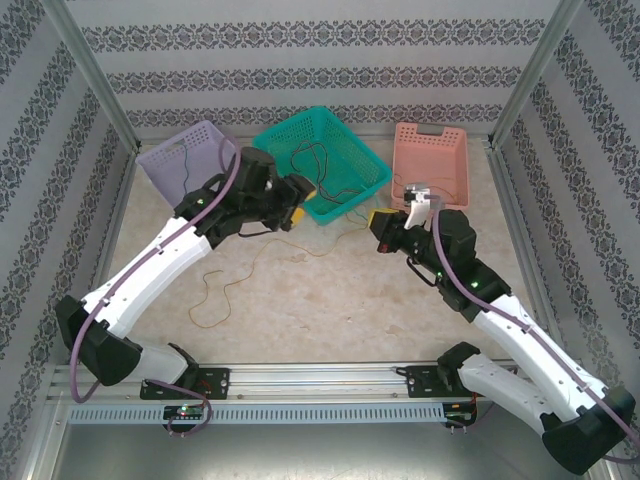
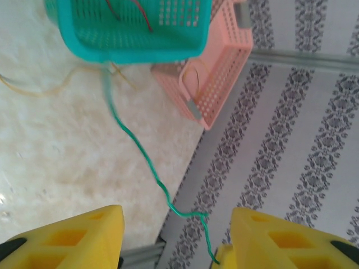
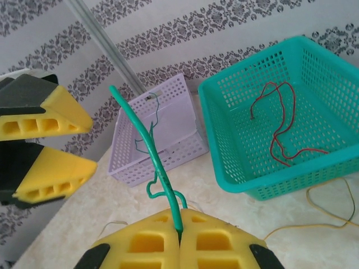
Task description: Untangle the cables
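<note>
Right tool point(image 3: 179, 235) clamps green cable point(image 3: 147, 137) near teal basket point(image 3: 263, 188), left tool point(image 2: 176, 232) open (cable slack): recommend slow pull clear of basket.

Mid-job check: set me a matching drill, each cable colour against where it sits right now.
Cables:
1. red cable
2. yellow cable
3. green cable

Places:
A. pinched in the shut jaws of the right gripper
B. inside the teal basket
C. lying on the table

Pairs: 1-B, 2-C, 3-A
</note>
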{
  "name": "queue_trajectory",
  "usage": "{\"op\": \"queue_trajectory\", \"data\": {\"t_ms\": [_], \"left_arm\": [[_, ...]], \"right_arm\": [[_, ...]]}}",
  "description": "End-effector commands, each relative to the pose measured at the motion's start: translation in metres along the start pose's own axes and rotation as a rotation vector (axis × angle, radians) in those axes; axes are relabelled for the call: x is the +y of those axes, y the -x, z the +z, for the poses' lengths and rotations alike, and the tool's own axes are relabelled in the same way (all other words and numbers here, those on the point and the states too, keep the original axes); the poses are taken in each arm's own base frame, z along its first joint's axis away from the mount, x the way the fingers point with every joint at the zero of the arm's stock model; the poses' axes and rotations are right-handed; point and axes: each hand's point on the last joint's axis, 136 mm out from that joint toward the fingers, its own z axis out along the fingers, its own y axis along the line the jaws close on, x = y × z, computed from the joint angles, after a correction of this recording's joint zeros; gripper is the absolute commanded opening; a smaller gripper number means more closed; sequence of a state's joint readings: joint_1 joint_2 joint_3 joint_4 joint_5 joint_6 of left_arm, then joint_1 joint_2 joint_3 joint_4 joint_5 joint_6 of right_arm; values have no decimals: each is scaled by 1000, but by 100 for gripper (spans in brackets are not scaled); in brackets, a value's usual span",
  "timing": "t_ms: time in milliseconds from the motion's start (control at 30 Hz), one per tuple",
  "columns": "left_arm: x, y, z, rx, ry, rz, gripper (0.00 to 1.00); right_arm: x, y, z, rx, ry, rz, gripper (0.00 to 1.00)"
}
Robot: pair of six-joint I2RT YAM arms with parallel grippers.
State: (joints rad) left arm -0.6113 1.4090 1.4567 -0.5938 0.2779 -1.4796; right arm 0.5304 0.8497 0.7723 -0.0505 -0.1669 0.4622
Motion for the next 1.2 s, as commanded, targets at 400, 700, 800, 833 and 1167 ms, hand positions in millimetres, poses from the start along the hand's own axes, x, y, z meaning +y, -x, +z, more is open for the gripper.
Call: {"op": "queue_trajectory", "data": {"t_ms": [400,700,800,833,1167], "left_arm": [[7,-10,42,62,28,-271,53],[11,-5,47,36,24,-322,10],[9,1,42,7,0,-328,0],[7,5,41,1,-13,-324,0],[-37,46,22,92,-159,49,0]], "right_arm": [[42,15,6,-109,61,-223,0],[53,10,5,-104,96,-253,0],[56,4,4,-85,113,-266,0],[57,0,4,-70,123,-267,0],[64,79,-44,-167,130,-8,80]]}}
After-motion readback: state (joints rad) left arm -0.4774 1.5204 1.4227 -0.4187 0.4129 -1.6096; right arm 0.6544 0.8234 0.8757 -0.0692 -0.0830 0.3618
